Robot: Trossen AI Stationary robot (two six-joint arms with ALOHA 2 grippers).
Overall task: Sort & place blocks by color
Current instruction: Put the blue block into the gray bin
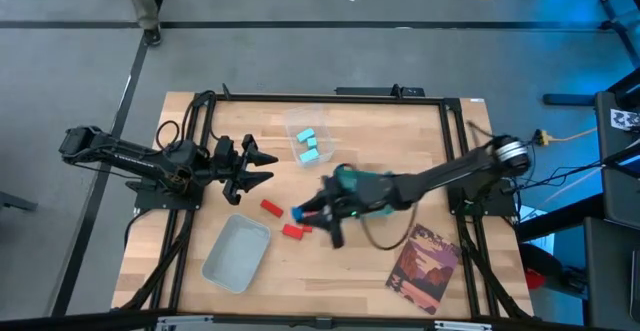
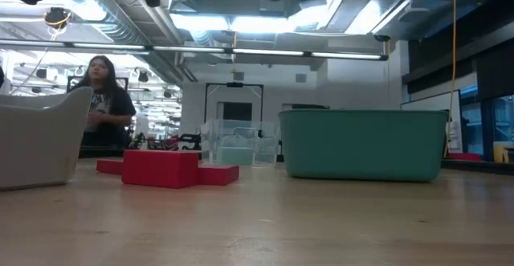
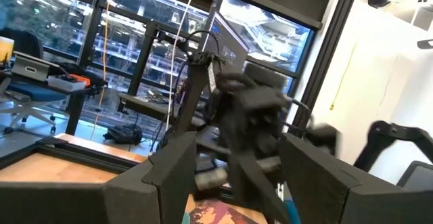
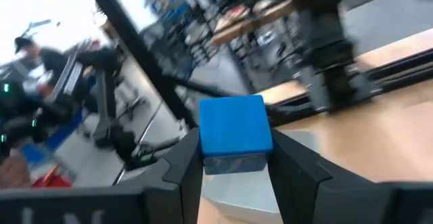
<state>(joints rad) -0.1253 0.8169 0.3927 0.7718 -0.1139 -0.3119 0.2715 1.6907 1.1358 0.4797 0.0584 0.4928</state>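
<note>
Blue block (image 4: pixel 234 135): clamped between the right gripper's (image 4: pixel 233 158) two dark fingers (image 4: pixel 186 164), one jaw on each side face, block top standing proud of the fingertips. In high view the same block shows as a small blue spot at the gripper's (image 1: pixel 312 214) tip, approx. table centre, above the wood.

Red blocks: three on the table just left of and near that gripper, one (image 1: pixel 271 208) tilted, the other (image 1: pixel 292 231) two nearer the front edge. The tilted one lies apart from the other two.

Light cyan blocks (image 1: pixel 309 147): three, grouped inside a clear container (image 1: pixel 303 119) at table far side.

Grey tray (image 1: pixel 236 255): near-left of the red blocks.

Picture card (image 1: pixel 424 268): near-right corner.

Left gripper (image 1: pixel 262 168): over table left side, jaws apart, nothing between them. Well apart from all blocks.

Low view: person (image 2: pixel 103 97) in the room beyond the table; teal bin (image 2: pixel 363 144) at right.
</note>
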